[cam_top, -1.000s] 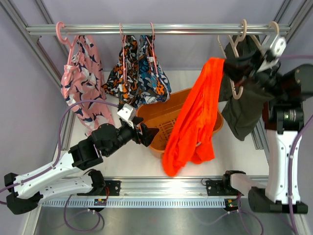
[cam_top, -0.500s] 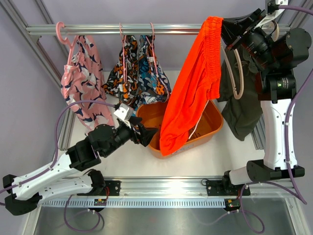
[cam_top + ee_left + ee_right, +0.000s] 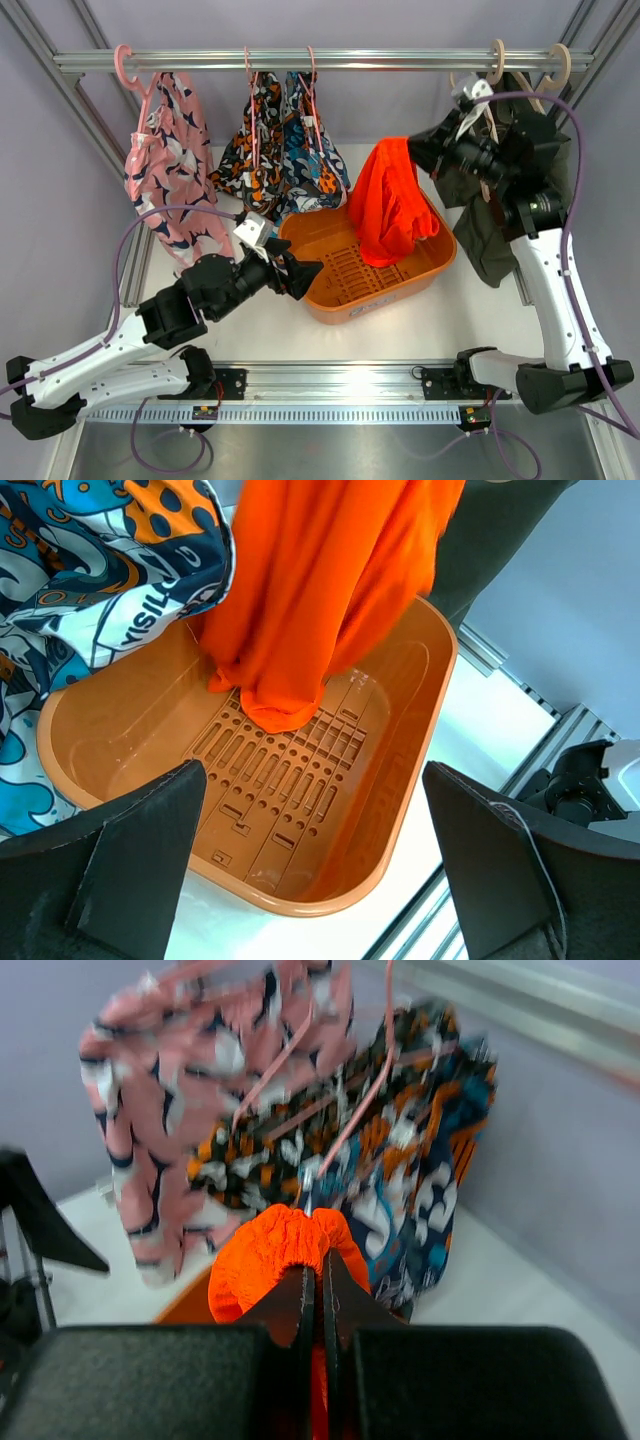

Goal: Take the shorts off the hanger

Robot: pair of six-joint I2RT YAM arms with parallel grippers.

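White bench (image 3: 420,330) and the rail (image 3: 400,60) above it frame one orange basket (image 3: 375,308). The orange-red shorts (image 3: 390,205) are off their hanger and hang over the basket, with the lower fold touching its slatted floor. The right hand (image 3: 420,150) is clenched on the gathered waistband. The left hand (image 3: 305,272) is spread and grips nothing, just beside the basket's near-left rim.

Most of the cloth is bunched toward the back-right rim. If it is let go from this height, it may drape over the edge and slide onto the bench. The right arm is also close to the olive shorts (image 3: 500,240) and could snag them.

There are five shorts. Four are on the rail: the olive pair, a pink print (image 3: 165,170) and two blue-orange prints (image 3: 255,150) (image 3: 315,150). Five hanger hooks show.
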